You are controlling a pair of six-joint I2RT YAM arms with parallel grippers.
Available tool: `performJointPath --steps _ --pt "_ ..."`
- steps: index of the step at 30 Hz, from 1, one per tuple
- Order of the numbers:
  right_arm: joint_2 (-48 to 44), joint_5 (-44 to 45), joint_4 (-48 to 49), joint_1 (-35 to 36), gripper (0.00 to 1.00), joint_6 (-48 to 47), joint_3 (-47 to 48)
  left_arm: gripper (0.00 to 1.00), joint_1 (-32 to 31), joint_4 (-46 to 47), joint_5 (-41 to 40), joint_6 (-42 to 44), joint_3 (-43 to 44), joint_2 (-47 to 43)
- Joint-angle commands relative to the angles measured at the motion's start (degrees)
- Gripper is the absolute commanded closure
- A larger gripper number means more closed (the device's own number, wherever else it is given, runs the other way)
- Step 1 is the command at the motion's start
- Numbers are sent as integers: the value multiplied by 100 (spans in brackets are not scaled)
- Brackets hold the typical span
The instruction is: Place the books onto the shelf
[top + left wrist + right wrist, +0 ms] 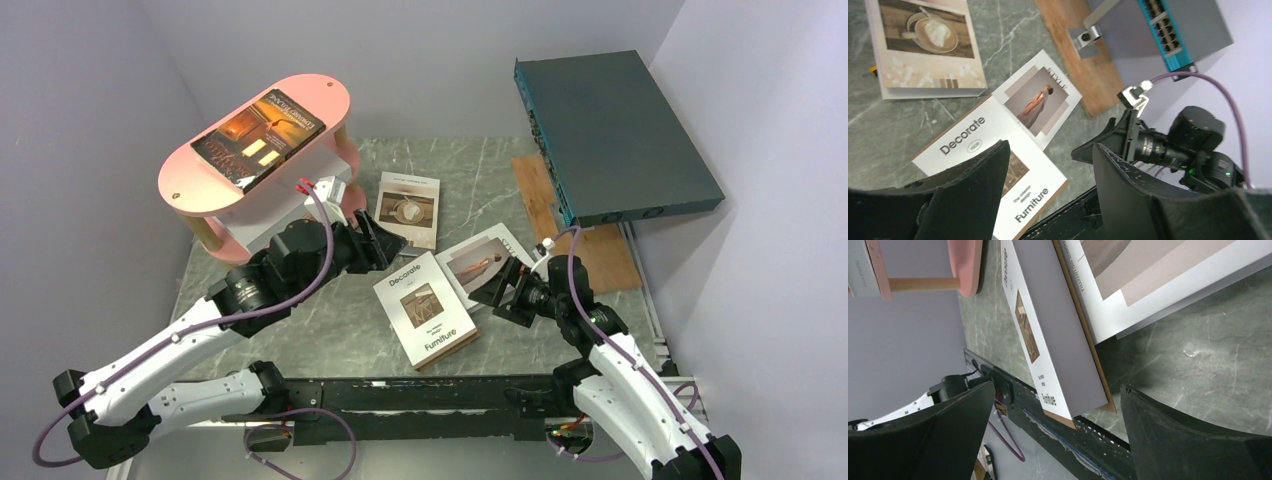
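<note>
Left arm raised, right arm low, left gripper (388, 243) and right gripper (490, 297) agape (each empty)

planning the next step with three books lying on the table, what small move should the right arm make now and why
Probably ease the right gripper forward and shut its fingers on the Decorate book. Both it and the left gripper are open and empty, and that book's edge lies between the right fingers, overlapping the Style book.
</note>
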Motion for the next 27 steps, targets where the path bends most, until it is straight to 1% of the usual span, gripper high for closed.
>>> performJointPath --steps 1,8,12,14,19,22,27 --pt "-12 -191 125 -8 0 162 -47 32 23 -138 -229 180 52 61" --pt "-196 -231 425 17 0 525 -401 32 23 -87 -195 188 63 156" --pt "-293 -53 319 186 0 587 -359 32 23 -48 -159 196 58 195" --pt "-298 -87 426 247 0 704 -463 32 23 -13 -142 197 65 210" --pt "-180 -196 1088 482 0 1159 -939 32 23 10 -80 180 55 235" --pt "3 -59 1370 646 0 1224 -1041 32 19 47 -28 189 25 210" --pt "451 -111 2151 859 0 1458 -1215 33 23 53 -15 179 -17 179"
